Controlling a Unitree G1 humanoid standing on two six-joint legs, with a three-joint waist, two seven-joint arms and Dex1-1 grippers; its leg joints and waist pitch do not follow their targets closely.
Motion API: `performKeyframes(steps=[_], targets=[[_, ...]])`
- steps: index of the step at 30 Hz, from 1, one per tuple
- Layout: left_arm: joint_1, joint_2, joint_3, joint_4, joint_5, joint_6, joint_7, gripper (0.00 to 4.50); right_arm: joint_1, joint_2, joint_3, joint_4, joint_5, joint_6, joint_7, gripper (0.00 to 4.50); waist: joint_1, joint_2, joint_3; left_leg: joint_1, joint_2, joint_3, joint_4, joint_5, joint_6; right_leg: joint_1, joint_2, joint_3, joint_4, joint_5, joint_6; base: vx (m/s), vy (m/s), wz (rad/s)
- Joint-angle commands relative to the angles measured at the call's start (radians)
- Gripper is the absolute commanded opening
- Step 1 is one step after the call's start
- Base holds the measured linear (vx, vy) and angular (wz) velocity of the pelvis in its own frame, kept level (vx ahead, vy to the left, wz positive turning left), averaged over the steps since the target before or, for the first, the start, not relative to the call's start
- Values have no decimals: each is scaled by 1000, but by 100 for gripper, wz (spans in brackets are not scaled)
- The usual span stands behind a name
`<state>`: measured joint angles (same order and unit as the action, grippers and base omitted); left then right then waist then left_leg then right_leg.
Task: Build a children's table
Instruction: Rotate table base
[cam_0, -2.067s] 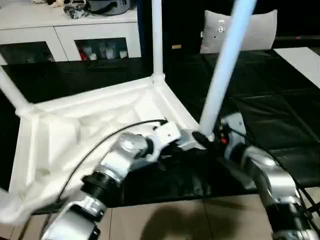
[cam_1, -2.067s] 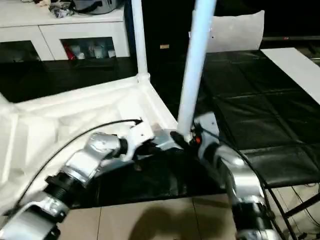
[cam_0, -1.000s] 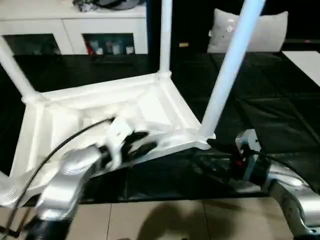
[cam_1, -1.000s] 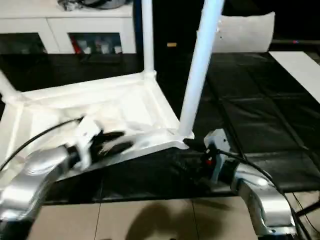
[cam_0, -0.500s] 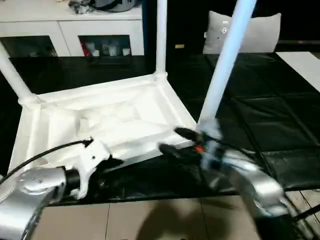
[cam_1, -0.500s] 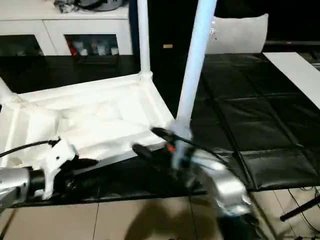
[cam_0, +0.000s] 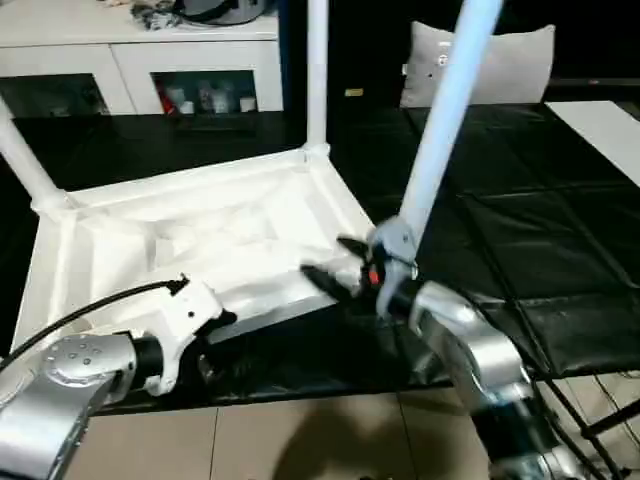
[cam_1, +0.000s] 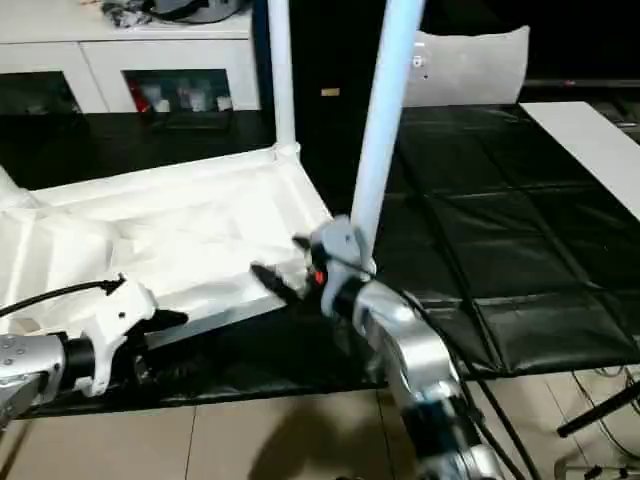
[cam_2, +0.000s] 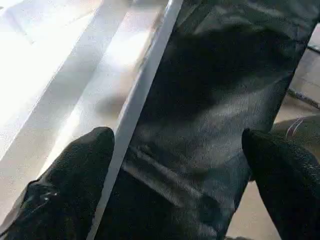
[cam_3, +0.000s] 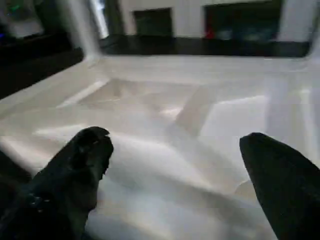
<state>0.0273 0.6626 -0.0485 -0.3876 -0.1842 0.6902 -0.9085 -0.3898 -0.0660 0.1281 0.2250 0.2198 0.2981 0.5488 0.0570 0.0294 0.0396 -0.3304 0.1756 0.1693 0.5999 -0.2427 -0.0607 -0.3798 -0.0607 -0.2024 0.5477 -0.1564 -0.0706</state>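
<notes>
Left eye view shows you the ribbed white plastic table (cam_0: 200, 235) upturned, round tapered legs (cam_0: 437, 130) standing. Your left gripper (cam_2: 175, 170) and right gripper (cam_0: 335, 262) both gape wide, empty.

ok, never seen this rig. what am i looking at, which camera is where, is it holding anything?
A humanoid robot with two silver arms, each ending in a two-fingered black gripper. The two wide pictures come from its head, looking down; the two close-ups come from cameras on its wrists. On the black mat lies an upside-down white children's table, ribbed underside up, with legs rising from its corner sockets. The left gripper is by the table's near edge; the right gripper reaches over the underside near the closest leg. Both are open and hold nothing. Behind stands a white cabinet with glass doors.
</notes>
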Motion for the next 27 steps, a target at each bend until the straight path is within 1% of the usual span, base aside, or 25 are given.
performKeyframes(steps=[1,4,6,7,8,9,10,11,12,13,14,15,16,17,18,19,20,21,22,23,24,25,26,27], targets=[[4,16,-8,-11,-20,4,-12,446,-34,10,-34,41,-9,-42,-39,450,1,19,-49,1,80,-40,-77,-121,35,53,-120,98,-65,-332,-25,0,0,0],[8,31,-16,-8,-27,-1,-32,446,-78,21,-48,104,-13,-71,-59,450,2,20,-52,-1,83,-41,-77,-97,37,53,-120,101,-53,-274,-47,0,0,0],[8,36,-21,-5,-23,-5,-36,446,-89,25,-51,123,-16,-80,-65,450,2,20,-52,-2,82,-39,-76,-96,38,53,-121,103,-52,-268,-53,0,0,0],[2,43,-32,13,-4,-20,-28,446,-112,33,-60,163,-23,-103,-89,450,3,18,-52,0,81,-38,-75,-94,38,53,-122,103,-51,-268,-58,0,0,0],[-5,42,-36,30,12,-31,-12,446,-124,37,-68,185,-22,-113,-101,450,3,20,-50,-1,79,-37,-75,-100,37,53,-120,103,-52,-283,-57,0,0,0],[-5,42,-36,30,12,-31,-12,446,-124,37,-68,185,-22,-113,-101,450,3,20,-49,-1,77,-36,-75,-104,38,52,-121,103,-56,-294,-53,0,0,0],[-14,40,-39,48,29,-50,4,446,-135,41,-76,203,-22,-121,-113,450,3,19,-49,-1,78,-37,-75,-108,35,53,-122,103,-55,-303,-51,0,0,0],[-39,32,-43,89,67,-95,46,446,-157,43,-93,241,-23,-136,-137,450,4,19,-47,2,76,-37,-75,-130,35,50,-120,101,-62,-340,-36,0,0,0],[-45,31,-44,97,75,-108,53,446,-161,42,-97,249,-24,-138,-143,450,4,20,-47,4,77,-37,-76,-140,32,50,-119,101,-63,-354,-34,0,0,0],[-66,27,-49,128,100,-150,77,446,-175,36,-110,283,-29,-154,-167,450,8,19,-48,7,75,-35,-74,-148,29,48,-121,102,-66,-367,-29,0,0,0],[-67,27,-49,129,101,-151,78,446,-176,35,-110,285,-29,-155,-168,450,10,19,-47,6,74,-35,-74,-152,28,49,-121,102,-68,-376,-26,0,0,0],[-77,31,-57,147,120,-179,87,446,-182,29,-120,306,-28,-160,-181,450,11,18,-48,4,74,-35,-74,-152,30,49,-121,101,-70,-385,-16,0,0,0],[-80,33,-61,152,127,-192,90,446,-184,25,-124,312,-28,-161,-186,450,11,16,-49,5,74,-35,-73,-150,29,50,-121,101,-68,-385,-14,0,0,0],[-87,26,-74,163,143,-206,105,446,-189,19,-132,326,-31,-167,-197,450,16,17,-50,4,76,-36,-73,-143,30,50,-120,101,-67,-378,-13,0,0,0],[-87,26,-74,163,143,-206,105,446,-189,19,-132,326,-31,-167,-197,450,16,17,-50,4,76,-36,-73,-143,30,50,-120,101,-67,-378,-13,0,0,0],[-103,14,-101,210,179,-261,135,446,-203,0,-150,364,-37,-183,-214,450,22,15,-52,4,75,-36,-72,-132,33,50,-119,100,-66,-369,-8,0,0,0],[-111,11,-110,243,194,-296,145,446,-211,-10,-157,384,-41,-193,-220,450,26,15,-54,6,75,-34,-70,-125,34,47,-119,100,-65,-362,-9,0,0,0],[-116,11,-114,273,201,-323,149,446,-216,-16,-161,397,-42,-200,-220,450,27,15,-55,7,75,-34,-70,-121,32,47,-119,101,-62,-353,-11,0,0,0],[-120,11,-122,290,209,-340,151,446,-221,-24,-166,411,-43,-208,-224,450,28,15,-57,1,74,-35,-69,-108,36,51,-120,101,-58,-332,-14,0,0,0],[-122,7,-134,279,215,-338,156,446,-233,-40,-178,437,-42,-220,-230,450,29,14,-61,-1,79,-37,-69,-85,37,52,-122,103,-49,-293,-23,0,0,0],[-121,5,-137,269,216,-331,158,446,-237,-45,-181,445,-41,-224,-232,450,31,15,-62,0,83,-37,-68,-70,40,51,-124,105,-44,-264,-40,0,0,0],[-119,1,-142,253,218,-322,161,446,-245,-57,-190,462,-40,-231,-239,450,31,14,-64,-1,83,-36,-67,-63,40,52,-125,106,-40,-249,-49,0,0,0],[-119,1,-142,251,218,-321,161,446,-246,-58,-190,463,-40,-232,-239,450,31,13,-64,-5,82,-35,-67,-53,43,54,-125,106,-36,-229,-66,0,0,0],[-117,-3,-145,241,221,-317,164,446,-258,-75,-203,485,-37,-239,-245,450,31,12,-62,-6,81,-34,-67,-57,46,54,-125,107,-38,-231,-69,0,0,0]])
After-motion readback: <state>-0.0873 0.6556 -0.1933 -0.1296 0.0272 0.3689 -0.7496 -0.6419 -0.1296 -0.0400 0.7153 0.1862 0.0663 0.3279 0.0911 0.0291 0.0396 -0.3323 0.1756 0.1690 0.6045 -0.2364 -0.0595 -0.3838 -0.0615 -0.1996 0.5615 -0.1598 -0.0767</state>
